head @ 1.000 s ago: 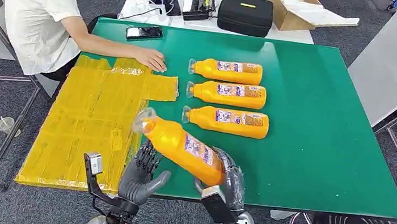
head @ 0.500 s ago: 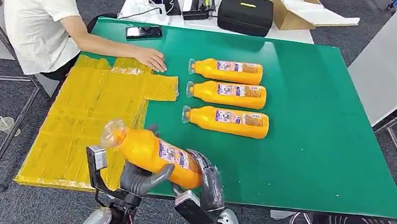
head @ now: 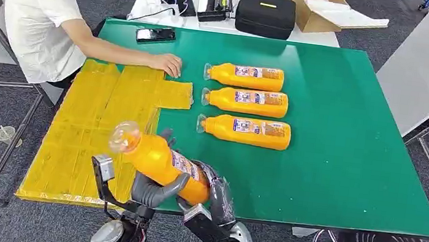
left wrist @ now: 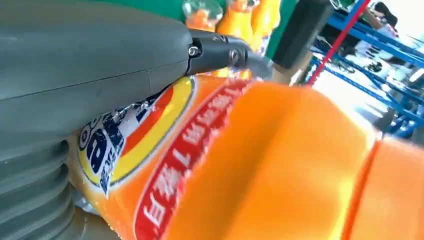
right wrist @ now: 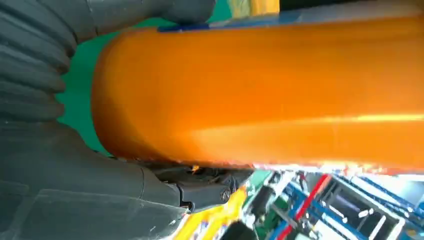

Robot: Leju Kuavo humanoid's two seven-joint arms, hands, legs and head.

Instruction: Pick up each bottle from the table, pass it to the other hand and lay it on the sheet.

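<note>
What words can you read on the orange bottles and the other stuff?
No text can be read for sure.
held bottle: white Chinese characters on a red band of its label, too blurred and tilted to read.
lying bottles: labels too small to read.
black case: yellow strip, too small to read.

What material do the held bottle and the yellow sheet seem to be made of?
Held bottle: probably plastic, glossy orange; highlights run along its body, the neck looks clear, and it carries a printed label. Yellow sheet: likely thin plastic film, shiny, with visible creases and fold lines.
</note>
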